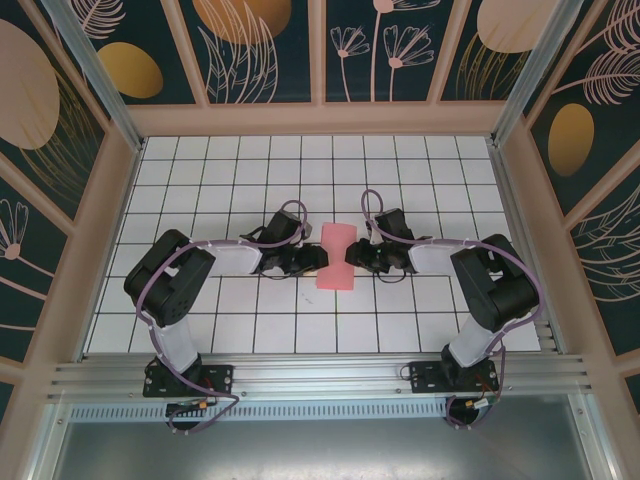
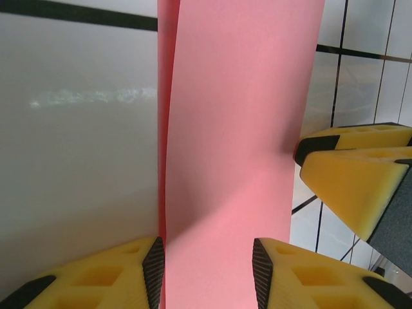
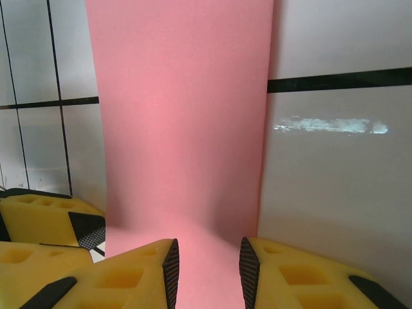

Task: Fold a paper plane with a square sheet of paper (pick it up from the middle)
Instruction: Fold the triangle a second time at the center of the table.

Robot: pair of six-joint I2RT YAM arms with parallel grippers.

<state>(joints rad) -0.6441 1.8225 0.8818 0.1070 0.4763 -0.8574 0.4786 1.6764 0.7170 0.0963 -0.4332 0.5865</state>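
Near edge: both arms reach inward from their bases and meet at mid-table [image 1: 200,160].

Left pincer [image 2: 207,256]: jaws part-way apart. Pink fills the gap and passes behind the pads [image 2: 154,264]. No clamp visible, so it reads as straddling or pressing, not gripping.

Right pincer [image 3: 207,254]: same stance, jaws part-way apart with pink across the gap and wider than the gap. No grip visible.

The square sheet of paper [image 1: 335,272] lies at the table's centre, directly between the two pincers. It looks folded to a narrow strip; the left wrist view shows a second layer along its left edge. It is not yet a plane.

Key relation: the strip's long axis runs near-to-far, across the line joining the pincers. Each pincer sits at a long edge at about mid-length, the left one on the left edge and the right one on the right. From above, their tips cover the edges there, so the strip looks waisted. Neither arm is clearly nearer. The right arm's fingers [image 2: 351,177] show just beside the strip's right edge in the left wrist view.

Judgement: the next move depends on both sides acting evenly at the middle; uneven action could skew the strip.

Far: wall panels [image 1: 260,40] carry a plant pattern. No brand, label or readable writing anywhere.
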